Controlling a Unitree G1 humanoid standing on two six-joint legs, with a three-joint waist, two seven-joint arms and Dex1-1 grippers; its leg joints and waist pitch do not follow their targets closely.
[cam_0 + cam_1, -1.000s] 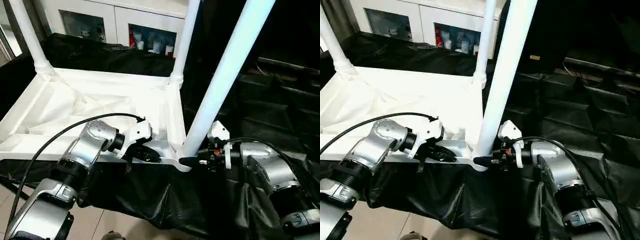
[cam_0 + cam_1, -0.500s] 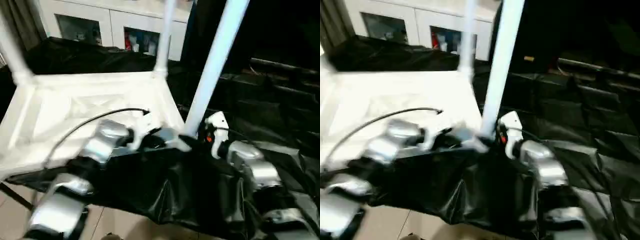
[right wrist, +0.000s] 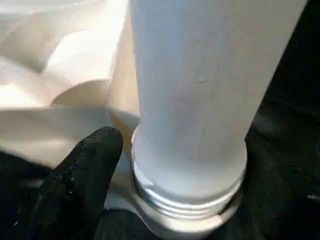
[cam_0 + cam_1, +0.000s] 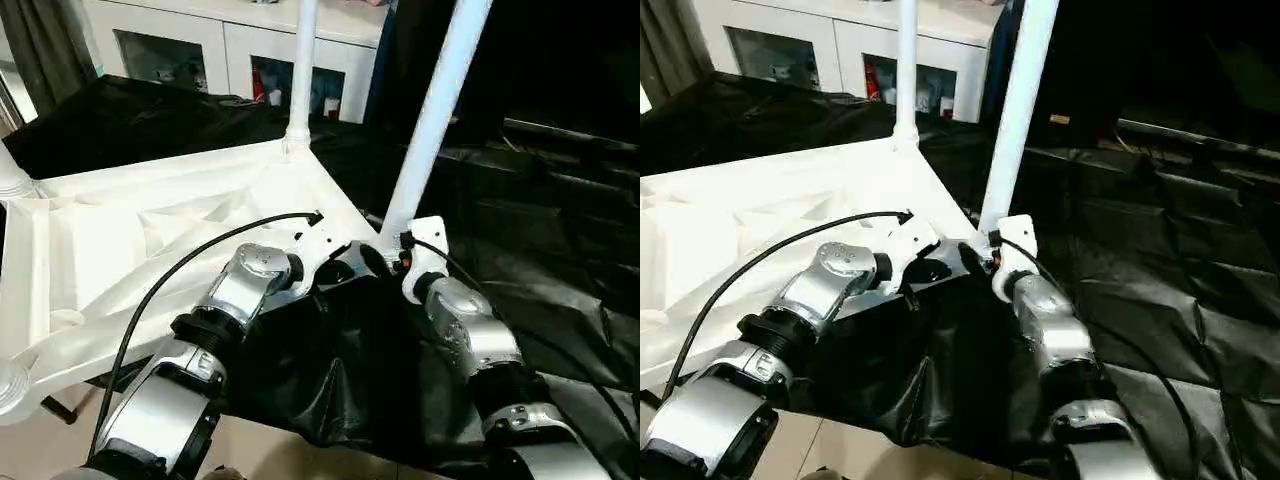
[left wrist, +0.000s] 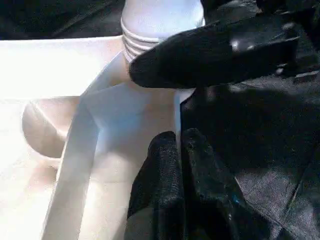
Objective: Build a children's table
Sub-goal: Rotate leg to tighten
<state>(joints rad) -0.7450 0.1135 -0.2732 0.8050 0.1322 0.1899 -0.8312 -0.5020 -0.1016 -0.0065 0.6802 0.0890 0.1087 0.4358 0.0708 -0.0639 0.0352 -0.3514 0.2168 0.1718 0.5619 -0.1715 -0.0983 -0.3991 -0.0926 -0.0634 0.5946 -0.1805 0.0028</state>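
The white plastic table top (image 4: 150, 240) lies upside down on the black-draped worktop (image 4: 560, 280), ribbed underside up; legs stand in its sockets, the near-right leg (image 4: 435, 110) rising as a long smooth tapered tube from the corner socket (image 3: 185, 200), where screw-like ridges show at its base. The right end effector (image 3: 165, 165) sits at that base, one black finger (image 3: 82, 170) beside the tube; whether it pinches the leg I cannot tell. The left end effector (image 5: 177, 165) has its fingers pressed together over the top's thin near rim (image 5: 90, 150), seemingly steadying it. To seat this leg well, I judge, keep the top pinned flat; hold the tube low, upright, square to the socket; glossy plastic may slip.
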